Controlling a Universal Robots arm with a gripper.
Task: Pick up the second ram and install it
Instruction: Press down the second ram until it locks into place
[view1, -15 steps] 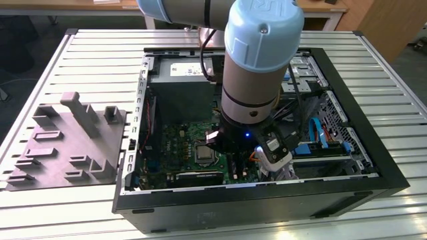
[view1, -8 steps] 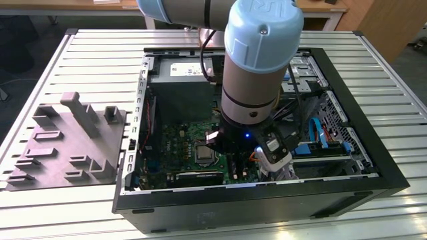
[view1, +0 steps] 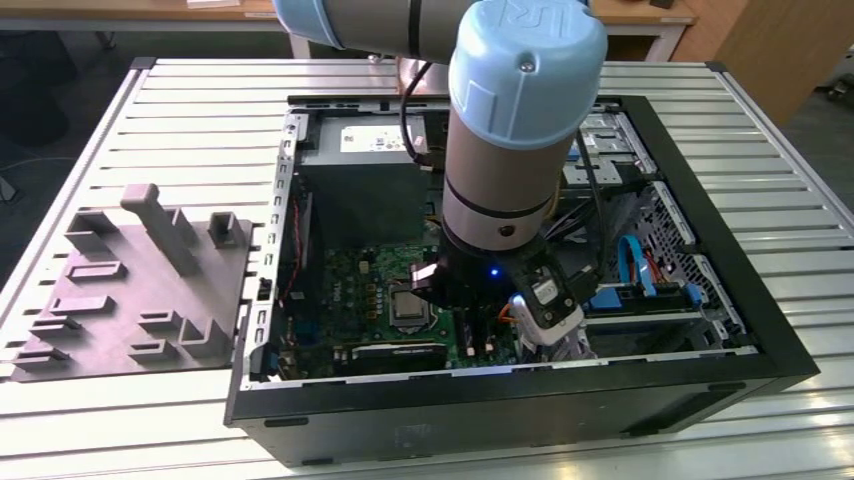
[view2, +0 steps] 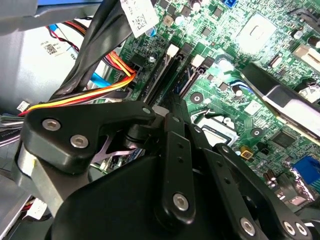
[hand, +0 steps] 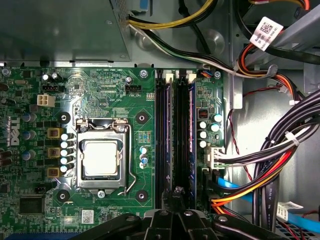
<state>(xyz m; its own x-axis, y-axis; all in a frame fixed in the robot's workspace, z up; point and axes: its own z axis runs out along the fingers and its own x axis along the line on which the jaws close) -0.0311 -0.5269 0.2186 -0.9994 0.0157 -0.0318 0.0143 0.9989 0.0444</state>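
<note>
Inside the open black metal computer case (view1: 534, 410) on the slatted aluminium tabletop (view1: 200, 90), the grey-and-blue robot arm (view1: 521, 130) reached down over the large green motherboard (hand: 100, 85). In the first wrist view, the black claw (hand: 177, 192) hung over the long narrow black plastic slots (hand: 161, 125), which lay beside the square silver socket (hand: 102, 159). Its fingers were drawn narrow, close together; I could not tell whether they pinched anything. A long thin bluish-green memory stick (hand: 191, 125) stood edge-on in the slot farthest from that socket, with the claw's tips near one end of it, on the socket's side. Bundled black, yellow and orange cables (hand: 280, 165) ran beyond the slots, farther from the socket.
</note>
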